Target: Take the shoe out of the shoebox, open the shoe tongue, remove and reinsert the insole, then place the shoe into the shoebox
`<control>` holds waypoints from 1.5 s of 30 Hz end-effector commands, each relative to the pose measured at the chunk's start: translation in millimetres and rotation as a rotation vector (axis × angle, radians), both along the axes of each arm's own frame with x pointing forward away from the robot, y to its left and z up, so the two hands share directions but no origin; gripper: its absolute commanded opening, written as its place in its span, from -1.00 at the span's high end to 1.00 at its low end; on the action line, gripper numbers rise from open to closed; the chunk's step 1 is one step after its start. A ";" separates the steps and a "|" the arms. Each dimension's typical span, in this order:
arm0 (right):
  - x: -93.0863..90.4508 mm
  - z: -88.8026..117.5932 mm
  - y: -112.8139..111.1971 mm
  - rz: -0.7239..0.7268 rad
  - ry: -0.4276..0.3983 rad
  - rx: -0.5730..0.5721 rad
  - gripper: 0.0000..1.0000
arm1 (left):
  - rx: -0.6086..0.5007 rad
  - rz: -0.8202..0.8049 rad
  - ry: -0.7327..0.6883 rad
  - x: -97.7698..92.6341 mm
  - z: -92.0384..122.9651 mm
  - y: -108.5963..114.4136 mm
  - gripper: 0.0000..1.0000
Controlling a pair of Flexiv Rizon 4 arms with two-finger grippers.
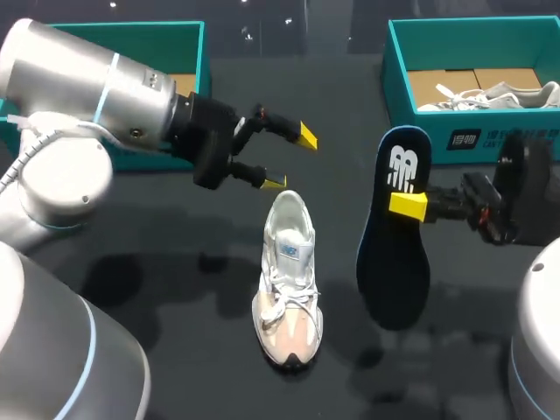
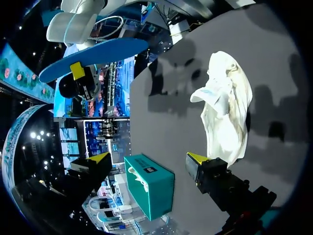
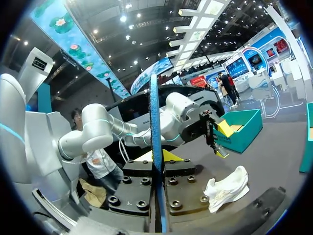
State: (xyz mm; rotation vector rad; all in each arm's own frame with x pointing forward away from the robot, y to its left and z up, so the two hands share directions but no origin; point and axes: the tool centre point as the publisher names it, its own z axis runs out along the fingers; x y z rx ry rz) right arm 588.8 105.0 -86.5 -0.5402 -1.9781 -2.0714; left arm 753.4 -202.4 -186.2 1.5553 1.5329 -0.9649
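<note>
operator: where's the insole (image 1: 393, 262)?
observer: clamped in the right gripper (image 1: 405, 206), held off the table (image 1: 131, 280), just right of the shoe (image 1: 289, 280), long axis roughly parallel to it.
operator: and the shoe?
observer: flat on the table, toe toward the robot, heel end nearest the left gripper (image 1: 290, 159), whose fingers (image 1: 306, 136) hang apart, holding nothing. i'd say the right gripper has to carry the insole sideways.

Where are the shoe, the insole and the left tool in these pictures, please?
shoe (image 1: 289, 280): head view, on its laces.
insole (image 1: 392, 262): head view, on its dark middle.
left tool (image 1: 290, 159): head view, midway between its yellow tips.
</note>
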 end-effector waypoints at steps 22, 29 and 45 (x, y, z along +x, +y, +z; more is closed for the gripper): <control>85.9 -15.1 -19.1 0.019 0.093 0.065 1.00 | -0.318 0.052 0.054 10.9 12.5 3.4 -1.00; 145.0 -43.0 -35.0 -0.002 0.262 0.123 1.00 | -0.338 0.047 0.037 19.9 20.1 5.3 -1.00; 200.4 -36.8 -29.9 -0.018 0.499 0.108 1.00 | -0.379 0.013 -0.018 18.7 42.7 6.5 -1.00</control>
